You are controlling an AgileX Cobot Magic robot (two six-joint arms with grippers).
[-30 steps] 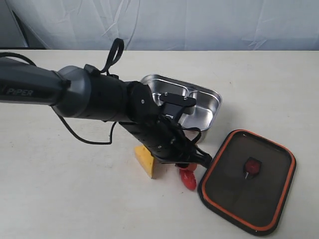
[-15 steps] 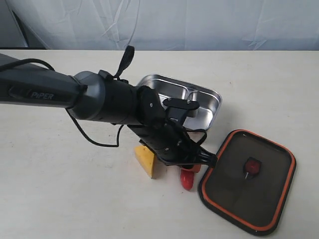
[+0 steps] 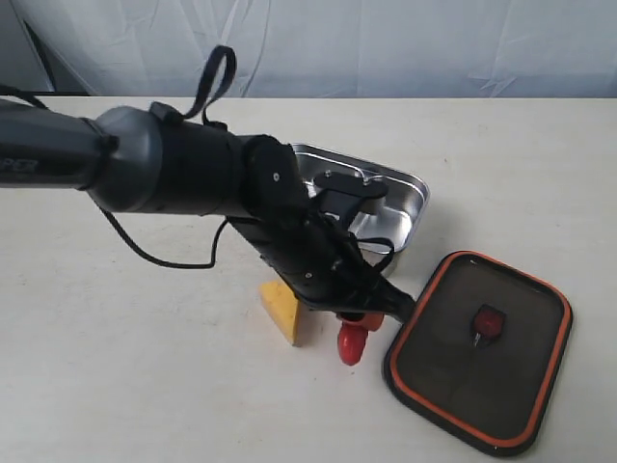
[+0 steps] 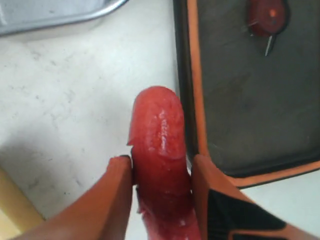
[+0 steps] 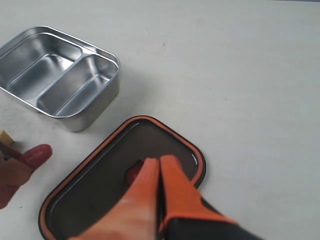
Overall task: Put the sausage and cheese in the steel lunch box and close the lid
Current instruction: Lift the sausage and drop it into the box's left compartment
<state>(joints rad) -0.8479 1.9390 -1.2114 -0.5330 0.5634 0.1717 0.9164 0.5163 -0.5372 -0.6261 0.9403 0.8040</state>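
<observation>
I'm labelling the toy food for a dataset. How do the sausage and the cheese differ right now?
The sausage is glossy red and rounded; the cheese is a yellow, flat-faced wedge. The sausage is clamped between the fingers of the left gripper; the cheese lies on the table, ungripped. Both are outside the steel lunch box.

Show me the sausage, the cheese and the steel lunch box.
sausage (image 4: 160, 135), left wrist view, glossy rounded end.
cheese (image 3: 280, 304), exterior view, yellow top face.
steel lunch box (image 5: 100, 102), right wrist view, outer side wall.
</observation>
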